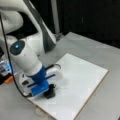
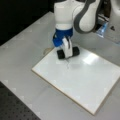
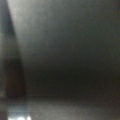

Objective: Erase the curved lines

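The whiteboard [image 2: 82, 82] looks smooth and slightly glossy, with a bright sheen patch toward 2 o'clock in a front view, and its cut edge looks like pale wood or fibreboard. The table [image 1: 105, 55] under it is matt grey. The arm [image 1: 23, 56] has glossy white plastic shells; the black block eraser [image 2: 67, 53] looks matt.

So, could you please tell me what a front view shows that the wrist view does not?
Only a front view shows the scene: the gripper low over the white rectangular board, a black block eraser held between its fingers, and a thin dark-grey wavy squiggle of marker ink just below the eraser. The wrist view shows only a dark grey blur, with nothing in it that can be named. No object can be made out in both.
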Controlling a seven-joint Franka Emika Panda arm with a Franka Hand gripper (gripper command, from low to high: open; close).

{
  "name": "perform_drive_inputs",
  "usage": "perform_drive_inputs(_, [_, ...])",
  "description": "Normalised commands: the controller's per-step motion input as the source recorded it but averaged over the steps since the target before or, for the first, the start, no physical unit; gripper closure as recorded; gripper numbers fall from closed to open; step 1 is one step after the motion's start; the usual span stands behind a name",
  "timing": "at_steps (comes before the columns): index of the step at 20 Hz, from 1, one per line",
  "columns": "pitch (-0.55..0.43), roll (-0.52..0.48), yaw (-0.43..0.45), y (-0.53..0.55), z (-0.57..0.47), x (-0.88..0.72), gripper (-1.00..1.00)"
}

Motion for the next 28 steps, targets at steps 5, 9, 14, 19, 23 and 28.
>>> perform_drive_inputs(5, [-0.179, -0.001, -0.078, 0.13, -0.29, -0.04, 1.0])
perform_drive_inputs(9, [-0.174, 0.004, -0.071, 0.2, -0.38, -0.04, 1.0])
perform_drive_inputs(14, [-0.162, 0.005, -0.074, 0.2, -0.43, -0.07, 1.0])
perform_drive_inputs(19, [-0.16, 0.021, -0.119, 0.32, -0.47, -0.03, 1.0])
perform_drive_inputs(23, [-0.164, 0.027, -0.165, 0.38, -0.53, 0.04, 1.0])
perform_drive_inputs(28, [-0.151, 0.035, -0.161, 0.34, -0.58, 0.12, 1.0])
